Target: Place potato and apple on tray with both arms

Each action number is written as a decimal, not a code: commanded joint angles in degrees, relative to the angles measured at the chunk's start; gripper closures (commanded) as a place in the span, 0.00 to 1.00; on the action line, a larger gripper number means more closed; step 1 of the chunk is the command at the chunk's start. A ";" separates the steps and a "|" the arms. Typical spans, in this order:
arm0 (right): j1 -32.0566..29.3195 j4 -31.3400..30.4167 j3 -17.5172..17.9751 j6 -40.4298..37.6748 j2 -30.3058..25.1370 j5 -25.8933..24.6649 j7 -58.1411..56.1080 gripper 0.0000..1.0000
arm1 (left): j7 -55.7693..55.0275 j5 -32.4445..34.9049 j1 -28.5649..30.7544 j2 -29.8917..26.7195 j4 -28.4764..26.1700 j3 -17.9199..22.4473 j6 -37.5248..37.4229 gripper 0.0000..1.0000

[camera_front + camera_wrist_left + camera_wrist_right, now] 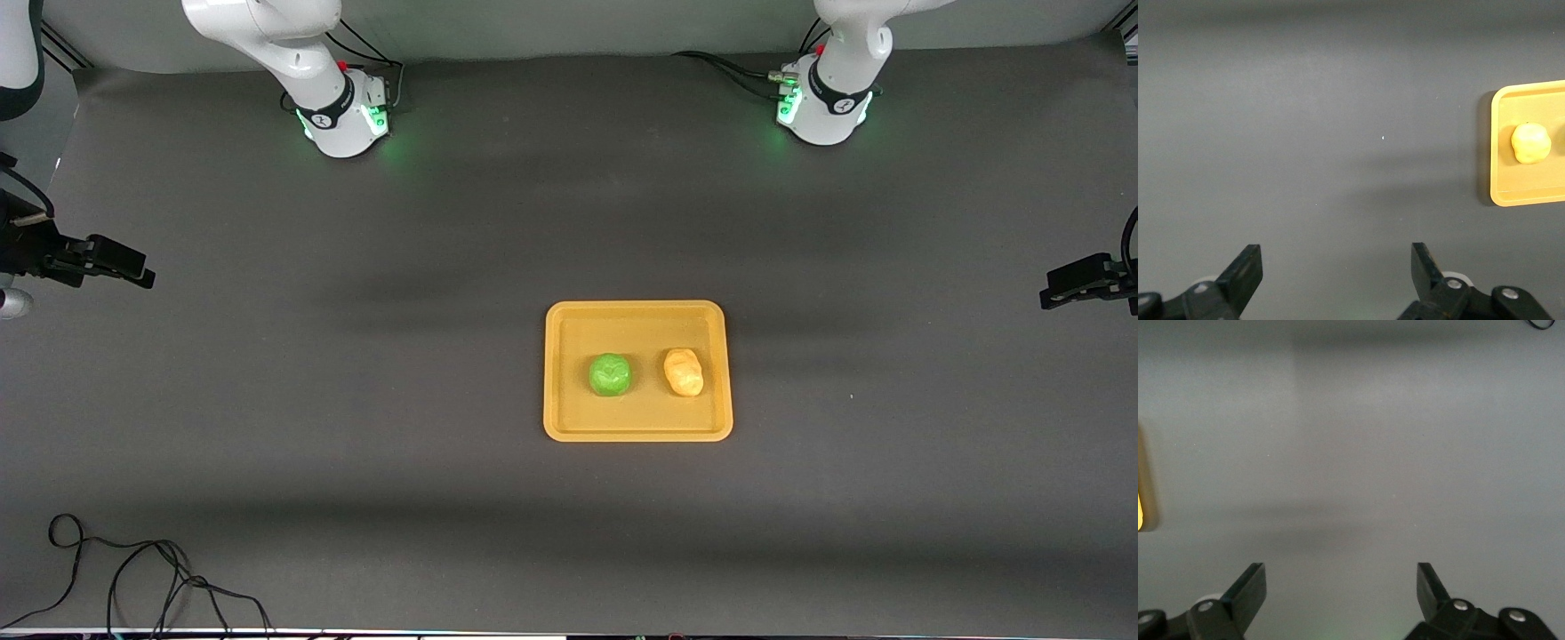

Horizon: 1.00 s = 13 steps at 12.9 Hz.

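Here, the apple (610,374) and potato (684,372) lie side by side on the tray (637,433); the left claw (1337,277) and right claw (1340,593), both spread wide, hover over bare worktop (356,427), well apart from them.

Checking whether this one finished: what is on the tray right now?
The apple and the potato sit side by side on the tray, apart, potato toward the left arm's end. Only the tray floor directly beneath them is covered. Neither gripper is over it.
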 commanded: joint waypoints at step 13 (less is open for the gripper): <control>-0.76 1.15 -0.06 -0.83 0.05 0.31 -3.04 0.00 | 0.46 0.19 0.06 -0.42 -0.01 -0.16 0.45 0.01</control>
